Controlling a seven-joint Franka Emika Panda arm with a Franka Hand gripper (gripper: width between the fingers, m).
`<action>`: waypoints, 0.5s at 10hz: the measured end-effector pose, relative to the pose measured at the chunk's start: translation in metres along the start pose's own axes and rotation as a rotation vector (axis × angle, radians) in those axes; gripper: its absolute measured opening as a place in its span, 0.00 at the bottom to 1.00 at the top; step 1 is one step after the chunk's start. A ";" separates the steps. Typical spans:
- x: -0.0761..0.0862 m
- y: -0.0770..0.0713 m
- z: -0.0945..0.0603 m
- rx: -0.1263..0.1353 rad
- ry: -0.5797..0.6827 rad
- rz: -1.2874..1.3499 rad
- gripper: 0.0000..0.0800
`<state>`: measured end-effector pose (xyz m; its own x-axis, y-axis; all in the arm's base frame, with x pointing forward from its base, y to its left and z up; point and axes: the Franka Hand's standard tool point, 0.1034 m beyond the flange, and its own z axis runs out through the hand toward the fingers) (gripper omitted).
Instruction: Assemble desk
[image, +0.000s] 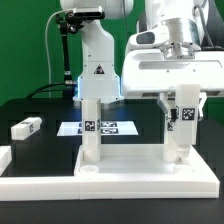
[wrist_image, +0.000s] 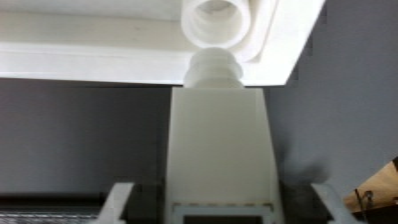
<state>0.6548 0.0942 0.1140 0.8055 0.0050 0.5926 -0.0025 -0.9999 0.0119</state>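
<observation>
The white desk top (image: 140, 180) lies flat at the front of the table. One white leg (image: 92, 128) stands upright in its corner on the exterior view's left. My gripper (image: 181, 106) is shut on a second, tagged leg (image: 177, 138) and holds it upright over the corner on the exterior view's right. In the wrist view this leg (wrist_image: 217, 130) runs out between my fingers (wrist_image: 121, 202), and its round tip sits at the edge of a hole (wrist_image: 222, 14) in the top's corner (wrist_image: 107, 60). A third leg (image: 25, 127) lies loose on the table.
The marker board (image: 105, 127) lies flat behind the desk top. A white border bar (image: 5, 160) sits at the front on the exterior view's left. The robot base (image: 97, 70) stands at the back.
</observation>
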 end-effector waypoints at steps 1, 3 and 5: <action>0.000 -0.001 0.000 0.001 0.000 -0.001 0.36; 0.000 -0.001 0.000 0.001 0.000 -0.001 0.36; 0.000 -0.001 0.000 0.001 0.000 -0.001 0.36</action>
<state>0.6546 0.0948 0.1139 0.8055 0.0056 0.5926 -0.0017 -0.9999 0.0117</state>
